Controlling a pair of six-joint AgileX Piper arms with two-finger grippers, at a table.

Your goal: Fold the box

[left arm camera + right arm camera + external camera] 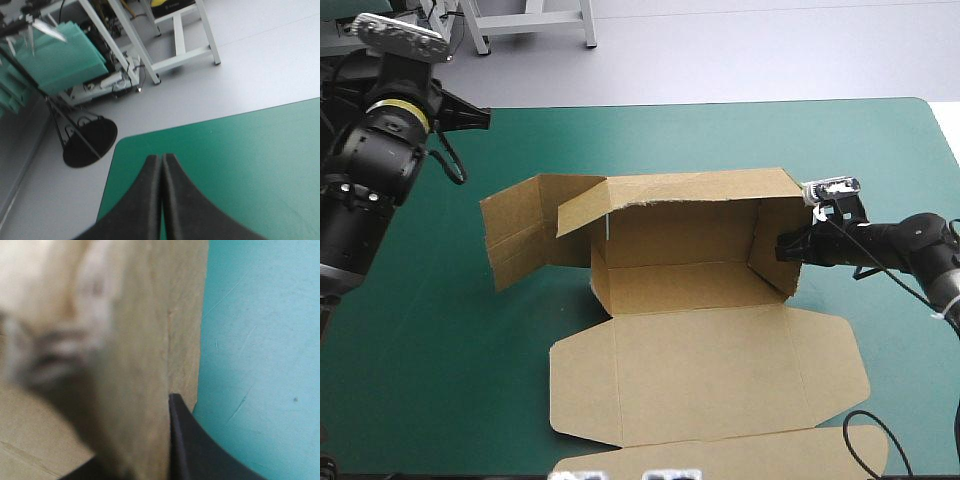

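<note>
The brown box lies mid-table, its lid flat toward the near edge. Its back wall and right side wall stand raised, and a left flap splays outward. My right gripper is at the right side wall, shut on it. In the right wrist view the board stands between the fingers of the right gripper; one black finger shows on the outer side and the other is hidden. My left gripper hangs raised over the far left of the table. In its wrist view the left gripper is shut on nothing.
Teal-green cover lies bare beyond the box and to its left. The left wrist view looks over the table's far left corner to the floor. The lid's tuck flap reaches the near edge.
</note>
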